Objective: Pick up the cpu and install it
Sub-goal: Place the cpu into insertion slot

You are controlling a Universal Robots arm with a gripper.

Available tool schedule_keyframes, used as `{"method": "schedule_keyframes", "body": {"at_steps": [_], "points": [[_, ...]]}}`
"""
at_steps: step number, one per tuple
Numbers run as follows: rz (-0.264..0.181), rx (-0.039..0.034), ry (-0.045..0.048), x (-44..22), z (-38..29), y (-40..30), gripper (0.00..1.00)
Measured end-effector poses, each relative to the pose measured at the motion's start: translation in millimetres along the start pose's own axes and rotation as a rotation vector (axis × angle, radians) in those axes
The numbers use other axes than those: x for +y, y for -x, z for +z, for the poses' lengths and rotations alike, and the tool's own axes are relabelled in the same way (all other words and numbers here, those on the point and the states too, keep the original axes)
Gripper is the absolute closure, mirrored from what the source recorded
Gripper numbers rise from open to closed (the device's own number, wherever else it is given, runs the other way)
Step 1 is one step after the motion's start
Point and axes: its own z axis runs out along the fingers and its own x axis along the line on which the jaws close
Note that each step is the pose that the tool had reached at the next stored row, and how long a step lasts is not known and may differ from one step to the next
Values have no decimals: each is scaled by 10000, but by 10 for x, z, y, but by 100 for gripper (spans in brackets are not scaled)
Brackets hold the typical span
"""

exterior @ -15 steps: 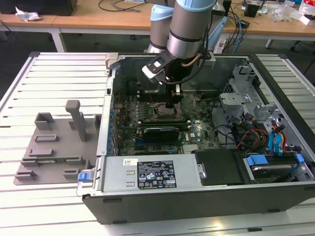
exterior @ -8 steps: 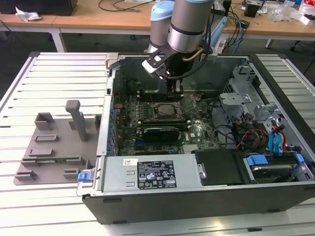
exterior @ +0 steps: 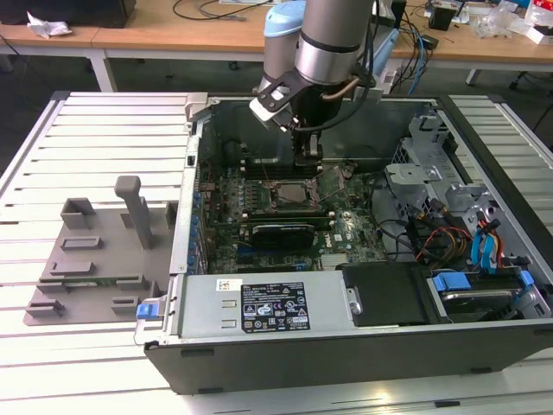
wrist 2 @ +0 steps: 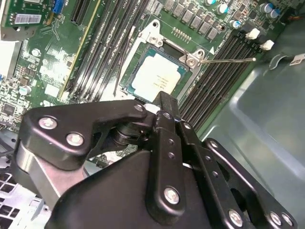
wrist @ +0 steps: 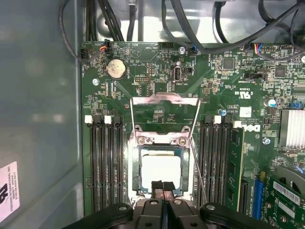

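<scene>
My gripper (wrist: 162, 185) is matt black metal, its links studded with bright steel screw heads. The cpu (wrist: 161, 168) has a smooth silver metal top that glares almost white. Around it the socket frame (wrist: 164, 138) is bare shiny metal, and the motherboard (wrist: 143, 71) is green board with a slight sheen. The case wall (wrist: 38, 95) is dull grey sheet metal. In the exterior view my arm (exterior: 333, 35) is smooth satin silver with a pale blue cap. The fixture (exterior: 95, 251) is matt grey plastic, the table (exterior: 34, 156) pale ribbed slats, the desk (exterior: 147, 30) wood-toned.

the cpu (wrist 2: 159, 78) is silver-grey, the motherboard (wrist: 157, 71) green, the gripper (wrist: 163, 185) black.
</scene>
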Motion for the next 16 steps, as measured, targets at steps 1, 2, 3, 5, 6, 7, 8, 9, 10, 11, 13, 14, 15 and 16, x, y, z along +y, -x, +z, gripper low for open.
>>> {"method": "schedule_keyframes", "body": {"at_steps": [1, 2, 3, 5, 6, 7, 8, 9, 10, 11, 13, 14, 15, 16], "points": [[-2, 1, 0, -4, -51, 0, 89], [0, -1, 0, -7, -89, -1, 89], [0, 0, 0, -10, -125, -1, 89], [0, 0, 0, -18, -215, -2, 89], [0, 0, 0, -25, -295, -2, 89], [0, 0, 0, -30, -357, -3, 89], [-1, -1, 0, -36, -438, -3, 89], [0, 0, 0, -39, -473, -3, 89], [-1, 8, 2, -40, -483, -4, 89], [-1, 5, 0, -40, -485, -4, 89], [-1, 5, 0, -40, -485, -4, 89], [-1, 6, 0, -40, -485, -4, 89], [-1, 6, 0, -40, -485, -4, 89], [-1, 7, 0, -40, -485, -3, 89]]}}
